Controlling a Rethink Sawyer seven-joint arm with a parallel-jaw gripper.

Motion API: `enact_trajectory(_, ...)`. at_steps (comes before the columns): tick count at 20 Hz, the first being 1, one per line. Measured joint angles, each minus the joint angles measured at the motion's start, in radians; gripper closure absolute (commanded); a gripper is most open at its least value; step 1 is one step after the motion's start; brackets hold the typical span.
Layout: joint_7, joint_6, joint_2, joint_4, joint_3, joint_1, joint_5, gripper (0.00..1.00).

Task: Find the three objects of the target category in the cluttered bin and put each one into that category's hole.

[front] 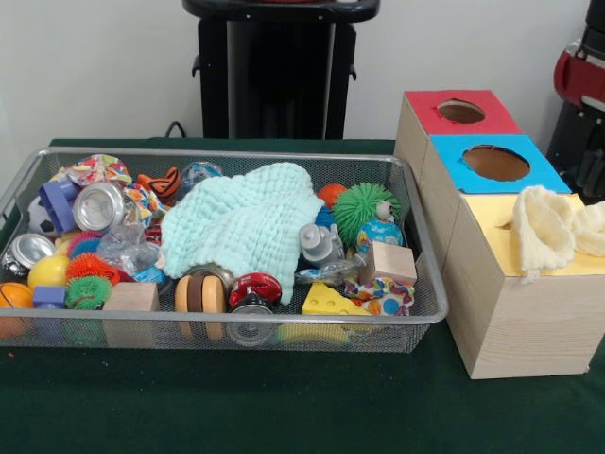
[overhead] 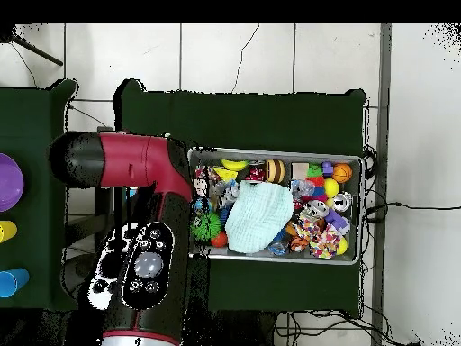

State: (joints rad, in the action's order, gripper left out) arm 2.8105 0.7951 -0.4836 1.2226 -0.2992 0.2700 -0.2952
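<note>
Lab: robot arm [overhead: 144,225], sorting boxes [front: 492,227]

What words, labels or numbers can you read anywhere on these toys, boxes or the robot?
None can be read.
The metal cans in the wire bin show no legible label.
The patterned balls carry prints, not text that can be made out.
The wooden boxes with red, blue and yellow tops are unmarked.
The robot arm has round buttons, but any marks on them are too small to read.

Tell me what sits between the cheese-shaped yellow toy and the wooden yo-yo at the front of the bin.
In the front view, a red drink can sits between the cheese wedge and the wooden yo-yo, under the hanging edge of the mint cloth.
</note>
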Motion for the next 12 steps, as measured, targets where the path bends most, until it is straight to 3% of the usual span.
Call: enact_trajectory(12,0.000,-0.036,0.002,0.051,0.002,-0.018,0.002,1.00)
